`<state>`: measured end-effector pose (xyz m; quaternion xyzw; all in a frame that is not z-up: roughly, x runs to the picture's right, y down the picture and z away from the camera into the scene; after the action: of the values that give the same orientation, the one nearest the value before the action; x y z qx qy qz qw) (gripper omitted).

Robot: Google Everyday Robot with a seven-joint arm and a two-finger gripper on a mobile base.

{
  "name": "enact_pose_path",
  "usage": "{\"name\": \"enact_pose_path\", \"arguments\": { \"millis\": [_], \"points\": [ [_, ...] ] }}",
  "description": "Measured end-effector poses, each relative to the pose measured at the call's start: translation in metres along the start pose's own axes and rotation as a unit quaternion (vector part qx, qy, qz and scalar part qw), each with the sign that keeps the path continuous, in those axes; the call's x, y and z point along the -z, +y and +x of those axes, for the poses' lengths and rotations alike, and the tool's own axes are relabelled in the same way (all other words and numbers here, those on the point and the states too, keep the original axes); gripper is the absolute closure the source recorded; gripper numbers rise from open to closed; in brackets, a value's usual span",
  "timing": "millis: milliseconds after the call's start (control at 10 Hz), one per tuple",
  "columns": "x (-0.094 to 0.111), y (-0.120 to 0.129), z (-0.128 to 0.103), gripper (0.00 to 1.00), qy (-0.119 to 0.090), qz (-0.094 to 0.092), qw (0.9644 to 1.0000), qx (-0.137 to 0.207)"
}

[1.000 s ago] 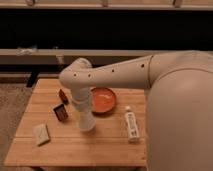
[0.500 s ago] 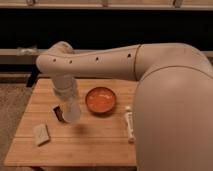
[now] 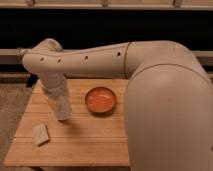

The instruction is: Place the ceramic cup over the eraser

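The white ceramic cup [image 3: 62,109] is upright at the left of the wooden table [image 3: 90,137]. Its base is at or just above the tabletop; I cannot tell which. My gripper [image 3: 56,89] comes down on the cup from above and is shut on its upper part. The arm reaches in from the right across the top of the table. The eraser is hidden; nothing of it shows beside the cup.
An orange bowl [image 3: 101,100] sits right of the cup in the table's middle. A pale beige block [image 3: 41,134] lies near the front left corner. My arm covers the table's right side. A dark wall runs behind the table.
My gripper has carried the cup leftward, away from the orange bowl, to the left of the table. The small dark block seen earlier is no longer visible.
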<state>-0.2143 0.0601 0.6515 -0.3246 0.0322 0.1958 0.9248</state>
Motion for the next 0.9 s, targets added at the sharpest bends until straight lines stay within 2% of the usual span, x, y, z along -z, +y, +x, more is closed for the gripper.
{"name": "enact_pose_path", "arguments": {
  "millis": [400, 500, 700, 900],
  "points": [
    [-0.014, -0.002, -0.032, 0.99, -0.015, 0.02, 0.9995, 0.021],
    [-0.019, -0.001, -0.038, 0.93, -0.015, 0.025, 0.9993, 0.024],
    [-0.041, -0.006, -0.042, 0.73, -0.003, 0.029, 0.9993, 0.024],
    [-0.068, -0.01, -0.041, 0.53, 0.011, 0.025, 0.9994, 0.021]
  ]
}}
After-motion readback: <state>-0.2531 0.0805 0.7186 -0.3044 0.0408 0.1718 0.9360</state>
